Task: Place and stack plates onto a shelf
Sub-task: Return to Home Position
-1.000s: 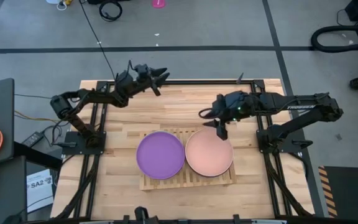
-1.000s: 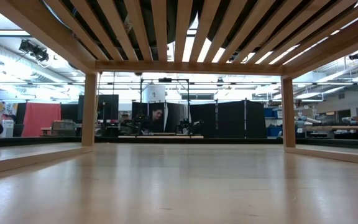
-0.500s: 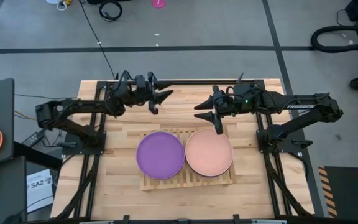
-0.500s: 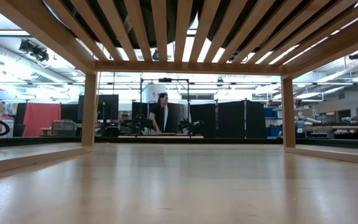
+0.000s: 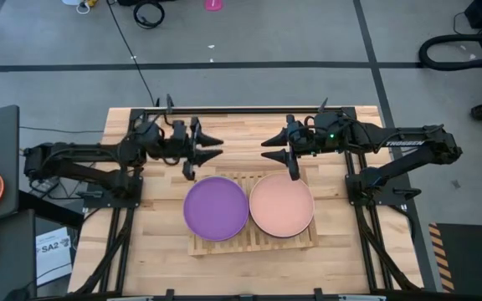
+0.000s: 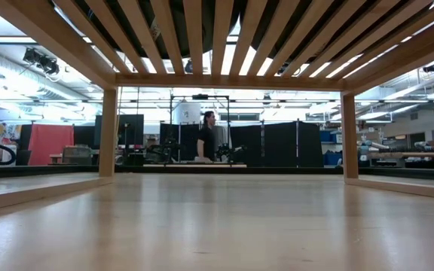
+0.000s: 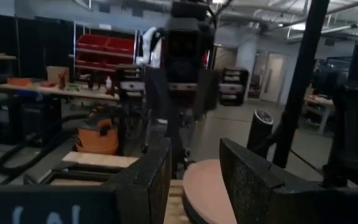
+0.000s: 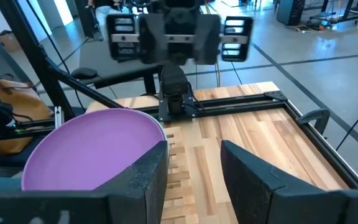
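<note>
Low view shows shelf underside; high view, purple plate.

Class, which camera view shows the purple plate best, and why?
The high view: the whole purple plate shows, lying on the shelf. The right wrist view shows most of it, partly hidden by the right gripper. The low and left wrist views do not show it.

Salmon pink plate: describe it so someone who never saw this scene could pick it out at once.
On the light wooden tabletop stands a slatted light wooden shelf with two round plates side by side on top. The salmon pink matte plate is the one on the side of the right arm; its same-sized neighbour is a purple matte plate.
</note>
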